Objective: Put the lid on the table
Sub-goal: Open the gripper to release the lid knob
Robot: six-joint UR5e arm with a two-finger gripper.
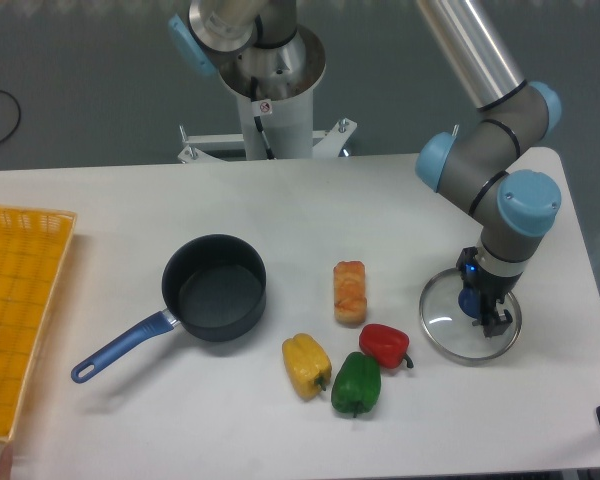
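— So, where is the lid (452, 322) sitting?

— Flat on the table (280, 420), over at the camera's right side, well apart from the saucepan (215, 288). Its thin metal rim rings clear glass, and the white surface shows through it.

— And the claw (486, 310)?

— Pointing straight down over the lid's middle, right where the blue knob (469, 300) is. The fingers stand close on either side of that knob, but I cannot tell whether they press it or stand slightly off it; the view is too small there.

— What about the arm (485, 70) itself?

— It reaches in from the top of the picture, silver tube with light blue joint caps, bending down to the wrist above the lid.

— Anything else on the table?

— The dark saucepan sits near the middle, open, its blue handle angled toward the near left. Right of it lies a piece of orange-and-white toy food (349, 291), upright in the picture. Below that are three peppers in a loose cluster: a yellow one (306, 364), a green one (356, 383) just beside it, and a red one (385, 345) touching the green, close to the lid's left rim.

— And at the left edge?

— A yellow-orange mesh tray (15, 310), partly cut off by the frame.
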